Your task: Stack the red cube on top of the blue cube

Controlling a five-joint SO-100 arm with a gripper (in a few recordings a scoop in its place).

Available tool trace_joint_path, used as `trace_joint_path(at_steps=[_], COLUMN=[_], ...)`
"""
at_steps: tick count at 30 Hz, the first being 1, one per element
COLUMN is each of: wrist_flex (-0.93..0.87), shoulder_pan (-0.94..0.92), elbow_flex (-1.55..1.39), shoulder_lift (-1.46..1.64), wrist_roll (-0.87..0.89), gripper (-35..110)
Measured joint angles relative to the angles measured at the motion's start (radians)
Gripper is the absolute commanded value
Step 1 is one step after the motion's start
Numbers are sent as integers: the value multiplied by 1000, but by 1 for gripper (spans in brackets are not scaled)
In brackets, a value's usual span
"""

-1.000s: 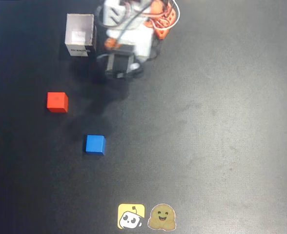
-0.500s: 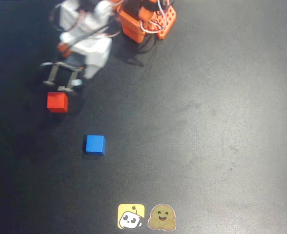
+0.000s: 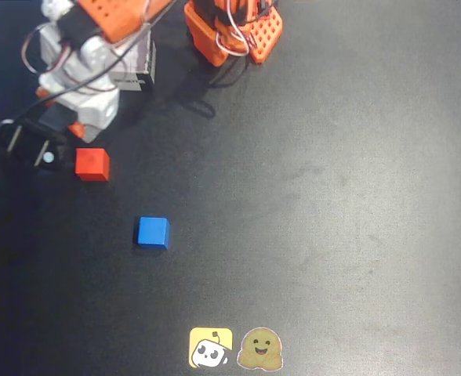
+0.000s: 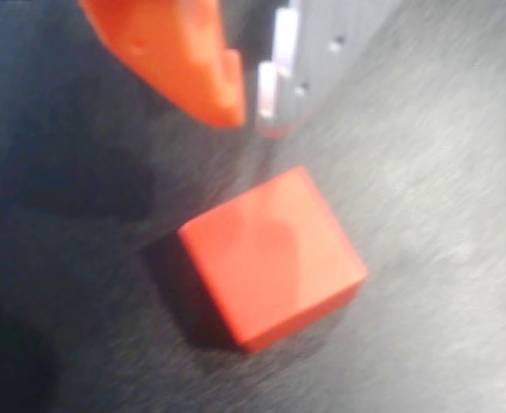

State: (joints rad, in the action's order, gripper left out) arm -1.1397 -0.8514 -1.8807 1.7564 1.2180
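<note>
A matte black table [image 3: 356, 196] spans the overhead view (faintly scuffed, pale smudges right of centre); soft even light; two cartoon stickers [image 3: 236, 348] sit at its bottom edge.

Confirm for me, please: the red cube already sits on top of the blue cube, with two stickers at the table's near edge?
Not quite. The overhead view shows the red cube on the table, apart from the blue cube, up and to its left. The two stickers are at the near edge.
</note>
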Motion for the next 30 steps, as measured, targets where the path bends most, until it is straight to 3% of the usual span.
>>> trace_joint_path(at_steps=[12,23,30], wrist_flex=[-81,-43,-49], shoulder_pan=[-11,26,44], elbow_flex=[52,64,64], shoulder_lift=[-87,-87,-98], wrist_roll=[3,-482,-515], gripper=[0,0,0])
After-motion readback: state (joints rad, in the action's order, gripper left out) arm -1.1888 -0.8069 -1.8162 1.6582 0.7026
